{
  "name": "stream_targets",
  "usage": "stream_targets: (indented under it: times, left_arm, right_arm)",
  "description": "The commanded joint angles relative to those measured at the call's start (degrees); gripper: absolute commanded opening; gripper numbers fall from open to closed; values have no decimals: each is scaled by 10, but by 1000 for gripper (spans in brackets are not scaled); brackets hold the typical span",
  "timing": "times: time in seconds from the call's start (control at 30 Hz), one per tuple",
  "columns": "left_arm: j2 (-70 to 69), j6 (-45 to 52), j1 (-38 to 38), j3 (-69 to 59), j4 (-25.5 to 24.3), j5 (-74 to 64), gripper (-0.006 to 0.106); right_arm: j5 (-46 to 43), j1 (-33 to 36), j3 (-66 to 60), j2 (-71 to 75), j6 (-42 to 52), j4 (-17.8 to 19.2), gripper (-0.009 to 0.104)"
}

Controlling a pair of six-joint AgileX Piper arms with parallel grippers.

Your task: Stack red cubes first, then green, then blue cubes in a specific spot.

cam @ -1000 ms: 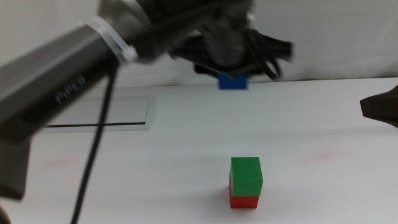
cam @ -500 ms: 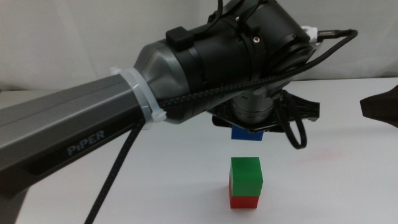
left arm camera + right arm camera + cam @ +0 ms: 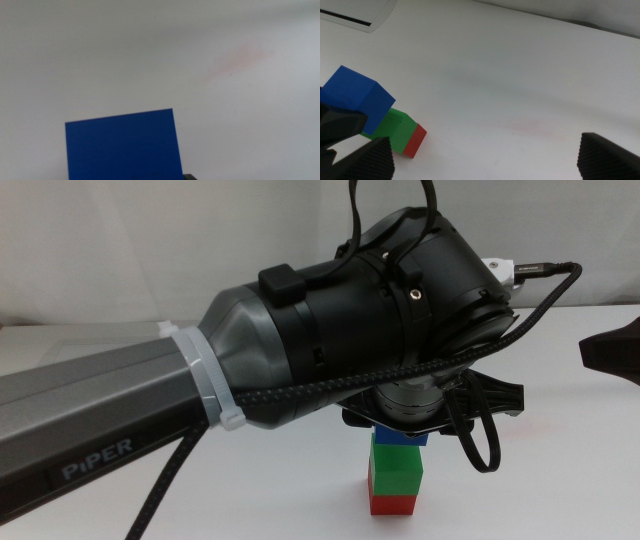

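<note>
Looks like I'm in some lab test setup: plain white table (image 3: 560, 470), blank white wall (image 3: 150, 240), just colored cubes (image 3: 395, 475) for practice.

A plain white table (image 3: 560, 470) fills the scene, with a faint reddish smudge (image 3: 235, 60) on its surface, seen pale and blurred in the left wrist view and again as a light pink streak in the right wrist view. At the table's far left lies a flat silver-framed panel (image 3: 355, 12) with a dark slot. A pale wall (image 3: 150, 240) rises behind the table.
</note>
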State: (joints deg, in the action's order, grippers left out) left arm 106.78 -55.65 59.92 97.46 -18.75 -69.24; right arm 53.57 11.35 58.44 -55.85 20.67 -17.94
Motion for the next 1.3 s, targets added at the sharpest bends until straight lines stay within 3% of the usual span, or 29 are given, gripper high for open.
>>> stream_targets:
  times: [0.0, 1.27]
  left_arm:
    - [-6, -24, 3, -4, -2, 5, -3]
    - [-2, -82, 7, -58, 7, 72, -3]
  right_arm:
    - [-1, -3, -3, 2, 4, -2, 103]
    - [-3, -3, -3, 2, 4, -2, 103]
